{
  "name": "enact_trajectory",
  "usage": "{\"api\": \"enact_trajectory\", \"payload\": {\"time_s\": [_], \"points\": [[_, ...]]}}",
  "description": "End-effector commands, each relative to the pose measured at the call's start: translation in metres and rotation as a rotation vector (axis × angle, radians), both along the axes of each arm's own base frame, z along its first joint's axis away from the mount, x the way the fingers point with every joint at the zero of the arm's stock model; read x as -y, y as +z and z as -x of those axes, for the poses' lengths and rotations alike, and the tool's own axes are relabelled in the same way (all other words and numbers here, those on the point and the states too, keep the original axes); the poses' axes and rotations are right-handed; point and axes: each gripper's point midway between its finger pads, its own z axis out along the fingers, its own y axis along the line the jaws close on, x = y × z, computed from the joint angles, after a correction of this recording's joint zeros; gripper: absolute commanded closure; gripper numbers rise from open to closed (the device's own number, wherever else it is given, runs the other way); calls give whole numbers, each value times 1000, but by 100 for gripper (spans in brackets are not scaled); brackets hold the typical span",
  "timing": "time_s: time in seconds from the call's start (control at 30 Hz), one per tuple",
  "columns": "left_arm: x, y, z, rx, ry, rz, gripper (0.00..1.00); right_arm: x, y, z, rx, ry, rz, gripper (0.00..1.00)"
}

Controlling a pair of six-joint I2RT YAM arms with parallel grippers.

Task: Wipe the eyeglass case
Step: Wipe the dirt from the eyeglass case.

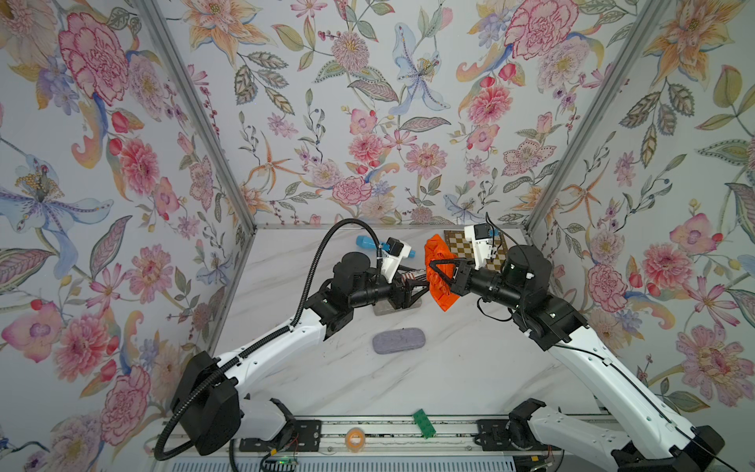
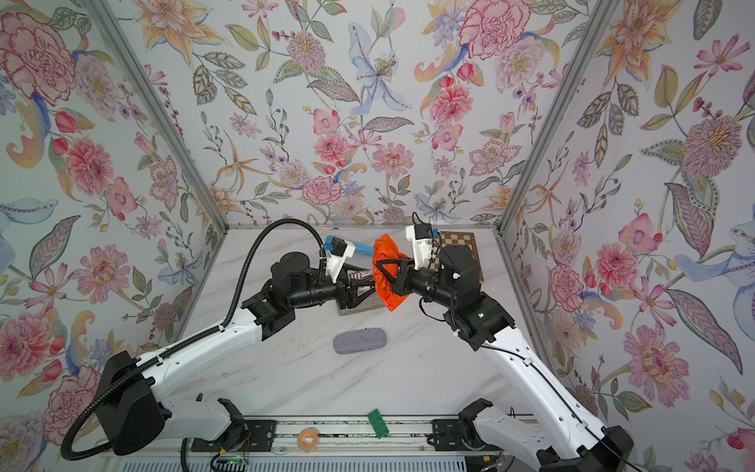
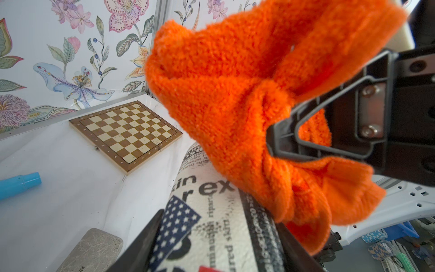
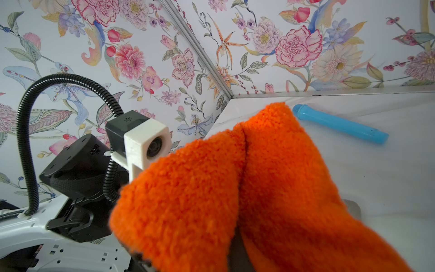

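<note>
**While cloth meets case, the wipe looks only part done**

Since nothing at the front plays any part, I pass quickly over the green block (image 1: 423, 423) and the roll of tape (image 1: 354, 438) nearest my bases. A little farther in, a grey felt case (image 1: 399, 341) lies flat on the counter (image 1: 449, 367), well apart from both arms and untouched.

Beyond it is the work itself. My left end effector (image 1: 421, 286) is clenched on the eyeglass case (image 3: 211, 223), the one printed with newsprint and a stars patch, and holds it raised above the counter. My right end effector (image 1: 434, 269) is clamped tight on a bunched orange cloth (image 3: 223, 82). The cloth drapes over the end of the eyeglass case that points away from my left jaws, and appears to touch it.

I judge picking up and bringing together done, and the wiping under way. The printed stretch nearer my left jaws is bare of cloth, and the underside is hidden, so I cannot tell how much has been rubbed. Covering the rest and setting both things down remain.

A grey slab (image 3: 94, 249) sits on the counter below my left wrist. Farthest back lie a blue marker (image 4: 339, 123) and a chessboard (image 3: 127, 134), near the rear wall.
</note>
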Motion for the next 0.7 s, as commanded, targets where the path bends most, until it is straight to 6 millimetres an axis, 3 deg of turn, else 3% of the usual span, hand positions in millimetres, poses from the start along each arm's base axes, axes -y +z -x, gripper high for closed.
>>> {"api": "enact_trajectory", "payload": {"time_s": [0.0,0.07,0.13,0.2,0.33,0.4,0.53,0.67], "points": [[0,55,9,103,-52,138,67,28,-17,-11,-51,-75,59,100],[-4,57,9,97,-50,153,67,41,-15,-11,-42,-111,55,100],[-8,61,8,87,-53,177,67,41,-16,-7,-43,-111,52,100],[-8,63,9,78,-71,188,67,30,-18,-2,-55,-88,28,100],[-3,63,14,53,-119,197,67,-15,-19,16,-45,18,-43,100],[-4,62,17,46,-126,199,67,-23,-21,16,-40,28,-29,100],[-8,67,22,56,-129,199,67,3,-29,0,-20,-56,38,100],[-14,72,28,66,-129,185,67,64,-28,-22,-38,-211,74,100]]}}
